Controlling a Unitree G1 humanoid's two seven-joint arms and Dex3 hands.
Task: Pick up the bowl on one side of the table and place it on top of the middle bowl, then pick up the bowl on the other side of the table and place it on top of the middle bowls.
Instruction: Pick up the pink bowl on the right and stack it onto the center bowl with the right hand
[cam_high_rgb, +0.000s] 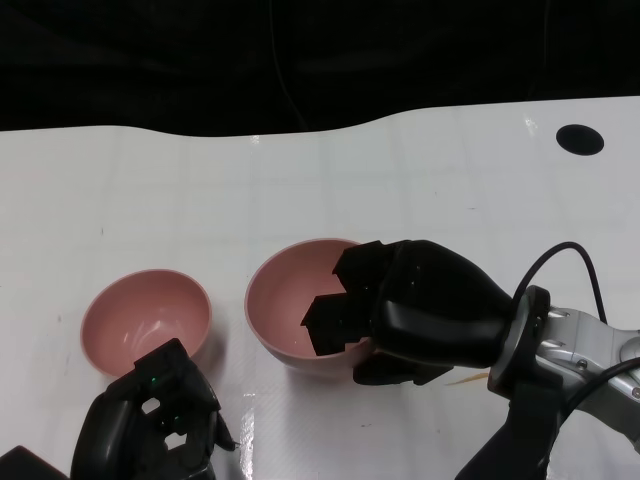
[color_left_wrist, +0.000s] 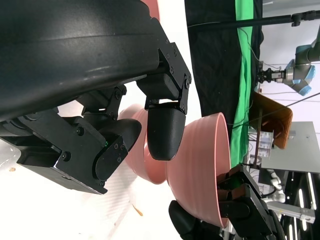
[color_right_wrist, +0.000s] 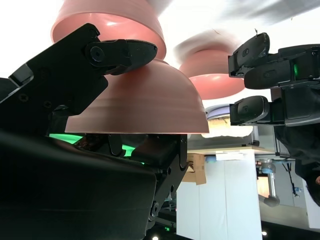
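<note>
Two pink bowls show in the head view. The left bowl (cam_high_rgb: 145, 318) stands on the white table (cam_high_rgb: 200, 190). My left hand (cam_high_rgb: 155, 420) hovers just in front of it, fingers closed and holding nothing. My right hand (cam_high_rgb: 425, 312) grips the right rim of another pink bowl (cam_high_rgb: 290, 300), fingers inside and thumb outside. In the right wrist view this held bowl (color_right_wrist: 135, 100) sits in or just over the middle bowl (color_right_wrist: 105, 25), which stands on the table. The left bowl (color_right_wrist: 210, 70) and my left hand (color_right_wrist: 275, 70) lie beyond. The left wrist view shows the held bowl (color_left_wrist: 200, 170) past my left fingers (color_left_wrist: 164, 132).
A black round hole (cam_high_rgb: 580, 139) marks the table's far right corner. The table's far edge curves against a dark background. A black cable (cam_high_rgb: 570, 255) loops over my right forearm. Room furniture and another robot arm (color_left_wrist: 300, 70) stand beyond the table.
</note>
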